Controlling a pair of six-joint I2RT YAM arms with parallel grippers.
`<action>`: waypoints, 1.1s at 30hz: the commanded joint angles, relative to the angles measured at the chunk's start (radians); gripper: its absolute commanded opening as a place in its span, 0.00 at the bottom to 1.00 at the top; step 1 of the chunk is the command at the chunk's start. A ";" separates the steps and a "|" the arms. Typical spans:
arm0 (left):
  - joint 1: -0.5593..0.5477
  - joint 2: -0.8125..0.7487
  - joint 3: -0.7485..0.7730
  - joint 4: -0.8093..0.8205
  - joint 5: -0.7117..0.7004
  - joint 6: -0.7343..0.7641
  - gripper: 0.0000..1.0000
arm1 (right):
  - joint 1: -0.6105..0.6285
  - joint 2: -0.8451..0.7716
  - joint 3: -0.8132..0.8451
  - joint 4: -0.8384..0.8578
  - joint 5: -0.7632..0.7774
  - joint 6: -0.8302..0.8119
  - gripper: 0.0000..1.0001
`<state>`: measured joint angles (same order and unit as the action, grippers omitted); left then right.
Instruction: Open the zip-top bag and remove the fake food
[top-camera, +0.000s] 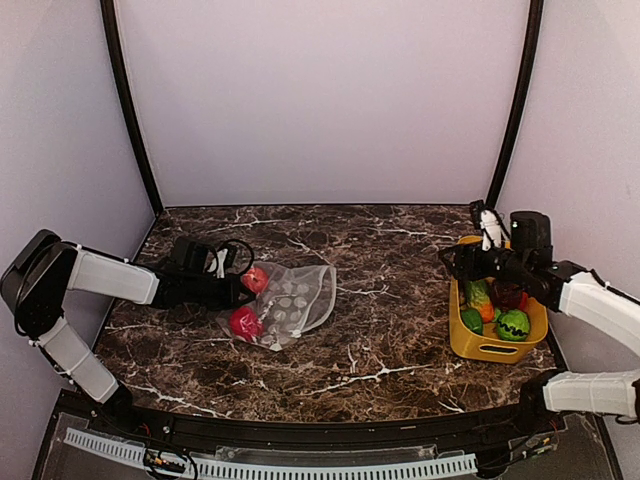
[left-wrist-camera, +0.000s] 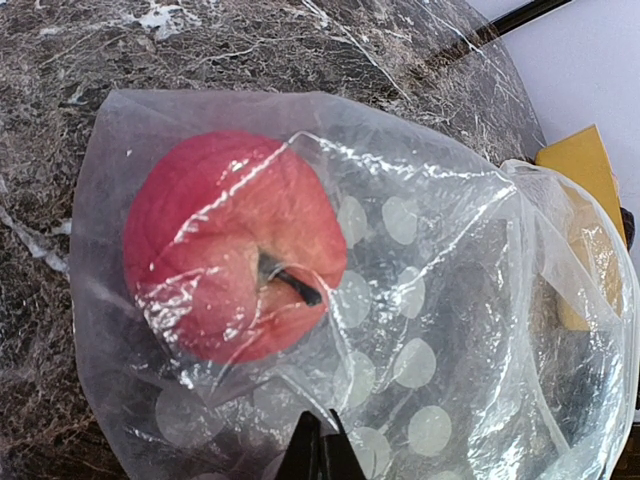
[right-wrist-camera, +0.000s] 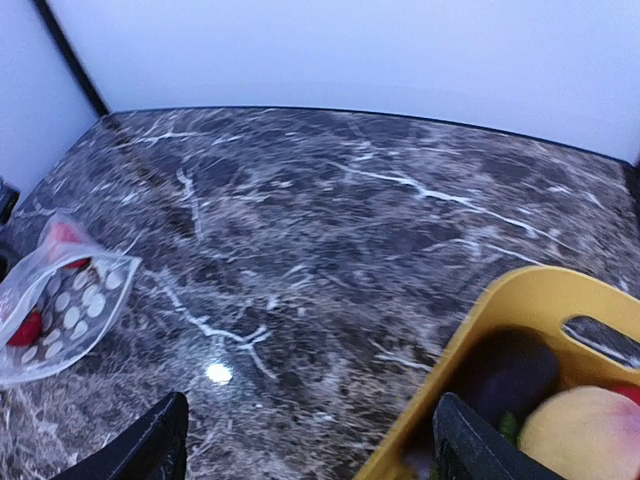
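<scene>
We find the clear, white-dotted plastic zip-top bag (top-camera: 300, 300) left of centre on the dark marble table (top-camera: 400, 340), two round red plastic toy fruits (top-camera: 246, 322) inside, so removal is not yet done. The left gripper (top-camera: 238, 288) has its tips together at the bag's end, though we cannot tell whether film is caught. The right gripper (right-wrist-camera: 310, 405) hangs spread and empty by the yellow plastic basket (right-wrist-camera: 470, 330).

My left arm stretches in from the left edge, left gripper (top-camera: 243, 286) pinched closed at centre-left; my right arm folds at the right edge, right gripper (right-wrist-camera: 310, 425) spread wide.
</scene>
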<state>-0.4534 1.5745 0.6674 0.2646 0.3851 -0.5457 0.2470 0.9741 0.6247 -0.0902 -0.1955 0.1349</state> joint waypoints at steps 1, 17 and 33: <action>0.005 -0.001 0.006 -0.023 0.013 -0.010 0.01 | 0.159 0.107 0.012 0.146 -0.088 -0.046 0.80; 0.005 -0.007 0.008 -0.019 0.056 -0.008 0.01 | 0.495 0.768 0.253 0.577 -0.250 -0.162 0.67; 0.004 -0.065 0.037 -0.054 0.115 -0.031 0.01 | 0.591 1.162 0.494 0.764 -0.386 -0.135 0.62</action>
<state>-0.4534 1.5570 0.6899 0.2287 0.4751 -0.5617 0.8143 2.0777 1.0828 0.6052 -0.5426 -0.0055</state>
